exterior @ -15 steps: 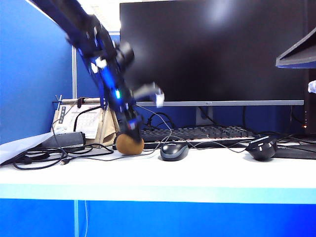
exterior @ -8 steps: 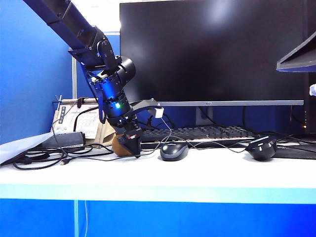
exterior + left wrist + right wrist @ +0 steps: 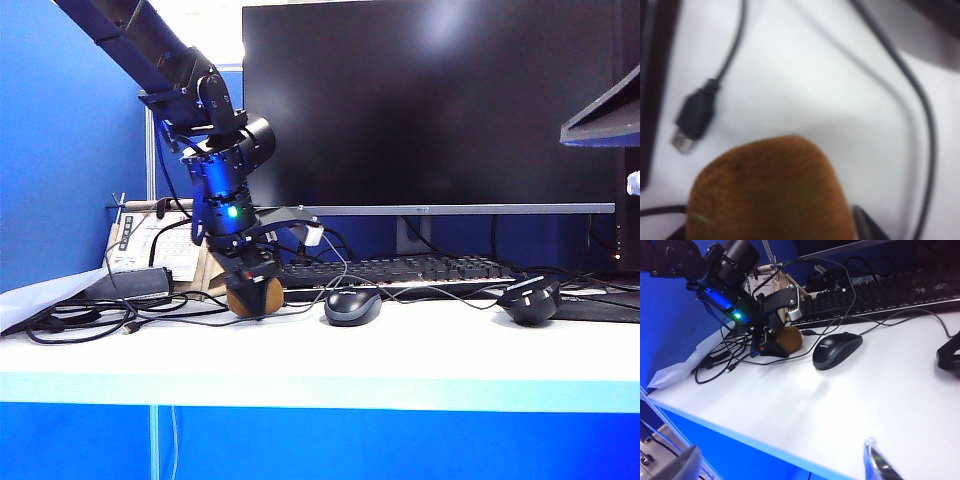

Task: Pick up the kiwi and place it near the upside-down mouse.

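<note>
Left gripper (image 3: 252, 296) down over the kiwi (image 3: 240, 299) on the table (image 3: 420, 345), left of the grey mouse (image 3: 353, 306); jaws straddling the fruit, clamp not confirmable. Right gripper (image 3: 780, 465) parked apart, jaws wide. Upside-down mouse (image 3: 529, 298) well right, hence a carry ahead

A fuzzy, matt brown kiwi (image 3: 770, 192) is seen on a smooth white desk (image 3: 850, 400) beside a matt dark-grey plastic mouse (image 3: 836, 349).

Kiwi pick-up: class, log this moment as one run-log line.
left gripper: down around kiwi, closing | right gripper: open, idle | upside-down mouse: far right | kiwi on table
</note>
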Motion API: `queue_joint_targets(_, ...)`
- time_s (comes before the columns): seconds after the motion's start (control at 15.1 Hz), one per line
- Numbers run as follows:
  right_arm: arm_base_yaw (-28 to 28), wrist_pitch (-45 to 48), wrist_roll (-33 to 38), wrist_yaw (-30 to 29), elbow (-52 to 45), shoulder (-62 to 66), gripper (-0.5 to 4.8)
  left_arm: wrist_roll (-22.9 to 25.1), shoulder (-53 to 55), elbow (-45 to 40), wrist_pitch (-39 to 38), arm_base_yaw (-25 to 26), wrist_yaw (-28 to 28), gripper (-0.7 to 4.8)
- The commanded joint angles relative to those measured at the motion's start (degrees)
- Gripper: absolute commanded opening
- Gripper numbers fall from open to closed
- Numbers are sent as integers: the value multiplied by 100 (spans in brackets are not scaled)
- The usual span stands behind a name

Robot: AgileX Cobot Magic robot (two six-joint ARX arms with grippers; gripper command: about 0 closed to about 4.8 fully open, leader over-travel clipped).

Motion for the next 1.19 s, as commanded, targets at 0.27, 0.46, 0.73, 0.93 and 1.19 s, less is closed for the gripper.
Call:
queue_joint_targets(0.27, 7, -17, 31, 92, 33, 2, 413, -496, -13, 7, 282, -240, 11, 103)
queue_joint_targets(0.46, 7, 87, 26, 109, 55, 2, 413, -682, -61, 9, 310, -396, -354, 51)
queue_joint_targets(0.73, 4, -83, -181, 518, 330, 0, 408, -2411, -636, 7, 369, -518, 448, 3)
queue_joint_targets(0.93, 4, -503, -671, 1394, 667, -4, 400, -2789, -977, 7, 890, -1217, 1670, -5)
queue_joint_targets(1.19, 2, -1104, -673, 1447, 1209, 11, 399, -2990, -671, 2, 1690, -2063, 1840, -5)
